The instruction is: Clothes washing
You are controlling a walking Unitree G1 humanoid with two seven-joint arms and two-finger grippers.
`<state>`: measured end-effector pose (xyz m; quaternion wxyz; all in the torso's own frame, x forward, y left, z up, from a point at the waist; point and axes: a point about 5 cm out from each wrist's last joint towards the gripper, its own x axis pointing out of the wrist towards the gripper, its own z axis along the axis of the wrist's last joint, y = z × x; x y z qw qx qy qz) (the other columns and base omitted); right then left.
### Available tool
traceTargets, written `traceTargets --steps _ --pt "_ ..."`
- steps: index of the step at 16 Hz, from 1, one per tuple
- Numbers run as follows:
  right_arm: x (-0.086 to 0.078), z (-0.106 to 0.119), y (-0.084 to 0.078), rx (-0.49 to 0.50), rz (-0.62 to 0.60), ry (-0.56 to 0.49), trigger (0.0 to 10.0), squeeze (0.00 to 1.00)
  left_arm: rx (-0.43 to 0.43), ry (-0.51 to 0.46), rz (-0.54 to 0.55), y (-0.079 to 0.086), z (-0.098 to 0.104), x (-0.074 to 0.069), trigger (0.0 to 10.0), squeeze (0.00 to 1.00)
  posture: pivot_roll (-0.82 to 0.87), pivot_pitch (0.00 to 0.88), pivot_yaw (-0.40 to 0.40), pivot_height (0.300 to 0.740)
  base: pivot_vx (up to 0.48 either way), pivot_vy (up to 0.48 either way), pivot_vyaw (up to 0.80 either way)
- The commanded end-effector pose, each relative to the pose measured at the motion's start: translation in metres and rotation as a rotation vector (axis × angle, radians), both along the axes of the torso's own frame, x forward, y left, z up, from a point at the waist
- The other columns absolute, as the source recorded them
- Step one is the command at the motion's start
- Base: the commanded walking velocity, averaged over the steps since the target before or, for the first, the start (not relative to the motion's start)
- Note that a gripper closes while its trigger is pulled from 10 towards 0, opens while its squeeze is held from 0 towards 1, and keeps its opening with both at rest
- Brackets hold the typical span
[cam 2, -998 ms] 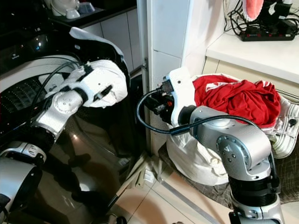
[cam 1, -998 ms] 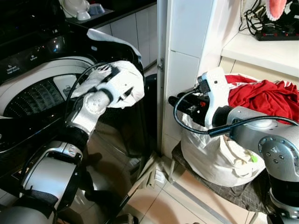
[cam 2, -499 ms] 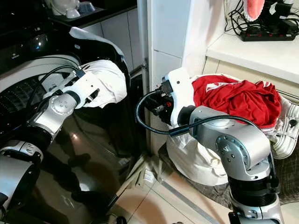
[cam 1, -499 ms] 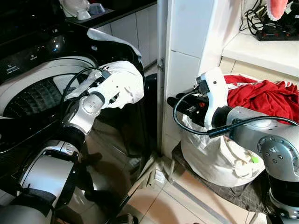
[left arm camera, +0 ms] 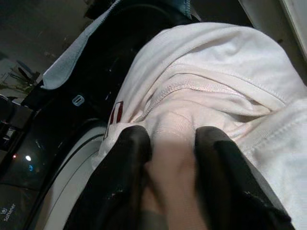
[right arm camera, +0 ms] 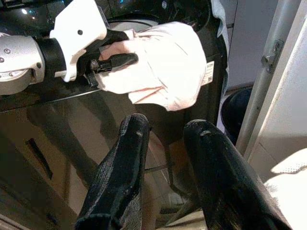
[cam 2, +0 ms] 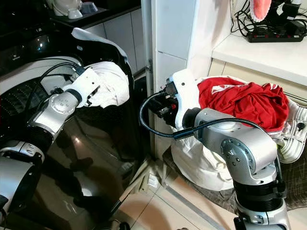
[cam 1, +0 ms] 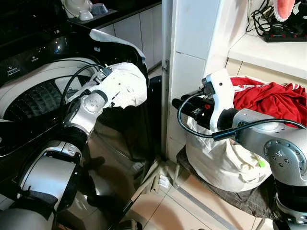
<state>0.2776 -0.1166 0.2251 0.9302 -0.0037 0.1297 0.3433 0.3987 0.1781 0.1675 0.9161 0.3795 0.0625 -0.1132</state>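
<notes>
Left gripper [left arm camera: 168, 143] fingers [left arm camera: 127, 158] open around a white garment [cam 1: 125, 84], fabric loose between the two black pads, lying on the dark washing machine [cam 1: 43, 96] near its open rim. Right gripper [right arm camera: 163, 143] fingers [right arm camera: 129, 143] apart, nothing between them, hovering just beside the white laundry bag [cam 1: 220, 163], pointing toward the washer. Red clothes [cam 2: 240, 98] heaped on top of the bag, which sits on a low stand against the tiled pillar [cam 1: 192, 57]. Power strip [cam 1: 285, 33] on the worktop [cam 1: 268, 50] behind.
</notes>
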Motion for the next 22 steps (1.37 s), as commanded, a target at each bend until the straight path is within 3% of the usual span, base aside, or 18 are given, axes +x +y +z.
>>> traceTargets --steps 1,6,9,10,11,13,14,15,16,17,18,19,22 --pt "0.002 0.006 0.002 0.007 0.013 -0.02 10.0 0.0 -0.01 0.001 0.033 0.008 0.005 0.002 0.0 0.0 -0.07 0.0 0.082 0.74 0.0 0.0 0.0" --pt "0.003 0.008 0.001 0.012 0.01 -0.028 10.0 0.0 -0.031 -0.031 0.101 0.018 0.019 0.006 0.0 0.0 -0.06 0.0 0.08 0.74 0.0 0.0 0.0" --pt "0.004 0.011 0.001 0.015 0.009 -0.037 10.0 0.0 -0.019 -0.127 0.22 0.038 0.053 0.014 0.0 0.0 -0.06 0.0 0.079 0.74 0.0 0.0 0.0" --pt "0.005 0.012 0.001 0.017 0.009 -0.041 10.0 0.0 0.006 -0.191 0.287 0.05 0.075 0.016 0.0 0.0 -0.07 0.0 0.078 0.74 0.0 0.0 0.0" --pt "0.006 0.013 0.001 0.016 0.01 -0.045 10.0 0.0 0.086 -0.275 0.394 0.066 0.098 0.016 0.0 0.0 -0.07 0.0 0.079 0.74 0.0 0.0 0.0" --pt "0.007 0.014 0.001 0.014 0.012 -0.05 10.0 0.0 0.259 -0.381 0.511 0.083 0.125 0.012 0.0 0.0 -0.07 0.0 0.079 0.74 0.0 0.0 0.0" --pt "0.007 0.015 0.002 0.015 0.018 -0.052 10.0 0.0 0.336 -0.406 0.557 0.089 0.135 0.01 2.3 0.0 -0.07 0.0 0.079 0.74 0.0 0.0 0.0" --pt "0.007 0.015 0.003 0.015 0.019 -0.053 10.0 0.0 0.346 -0.407 0.565 0.09 0.136 0.01 2.3 0.0 -0.07 0.0 0.079 0.74 0.0 0.0 0.0" --pt "0.007 0.015 0.005 0.016 0.028 -0.05 10.0 0.0 0.322 -0.327 0.55 0.089 0.124 0.011 10.0 0.0 -0.07 0.0 0.078 0.74 0.0 0.0 0.0" --pt "0.007 0.015 0.006 0.017 0.031 -0.049 10.0 0.0 0.288 -0.283 0.548 0.088 0.116 0.012 10.0 0.0 -0.07 0.0 0.08 0.74 0.0 0.0 0.0" --pt "0.007 0.014 0.006 0.016 0.032 -0.048 10.0 0.0 0.238 -0.229 0.535 0.085 0.107 0.012 10.0 1.0 -0.07 0.0 0.084 0.74 0.0 0.0 0.0" --pt "0.006 0.014 0.005 0.016 0.029 -0.048 10.0 0.0 0.177 -0.153 0.515 0.08 0.093 0.013 10.0 1.0 -0.08 0.0 0.089 0.74 0.0 0.0 0.0" --pt "0.005 0.014 0.004 0.017 0.026 -0.047 10.0 0.0 0.142 -0.125 0.511 0.079 0.088 0.013 10.0 1.0 -0.08 0.0 0.091 0.74 0.0 0.0 0.0"
